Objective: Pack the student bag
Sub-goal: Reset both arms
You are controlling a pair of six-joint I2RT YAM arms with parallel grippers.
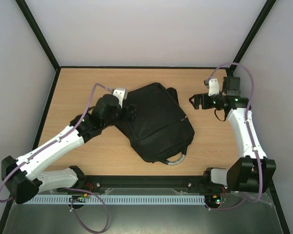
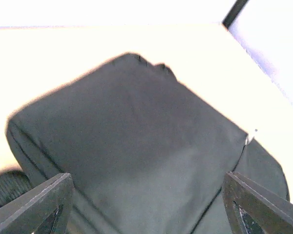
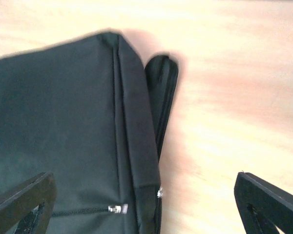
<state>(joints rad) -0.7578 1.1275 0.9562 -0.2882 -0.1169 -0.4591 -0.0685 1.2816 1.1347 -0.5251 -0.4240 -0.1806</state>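
Both sets of jaws stood wide open by the student bag point(image 1: 156, 122).
Empty, the left jaws hung over its fabric, the right jaws above its edge and the bench point(image 1: 88, 87).

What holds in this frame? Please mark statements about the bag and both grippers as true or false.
1. The student bag lies flat on the wooden table. True.
2. The right gripper is shut on a strap. False: its jaws stand open and hold nothing.
3. The left gripper is open at the bag's left side. True.
4. The bag's grey loop handle points toward the far edge. False: it faces the near edge, toward the arm bases.
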